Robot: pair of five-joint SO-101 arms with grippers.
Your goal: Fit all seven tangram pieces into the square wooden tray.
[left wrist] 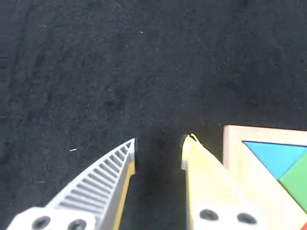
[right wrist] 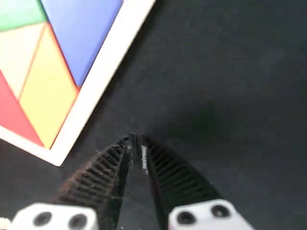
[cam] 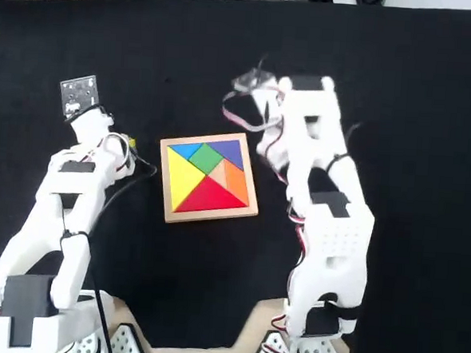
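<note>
The square wooden tray lies in the middle of the black table with coloured tangram pieces lying flat inside: yellow, red, blue, green, purple, orange and a pale one. My left gripper is open just beside the tray's left edge, over bare cloth, holding nothing. A light blue piece and a green one show in the tray's corner. My right gripper is shut and empty, over the cloth beside the tray and its purple piece and orange piece.
A small dark board is mounted on the left arm at its wrist. The right arm stands right of the tray with loose cables near its wrist. Black cloth covers the table.
</note>
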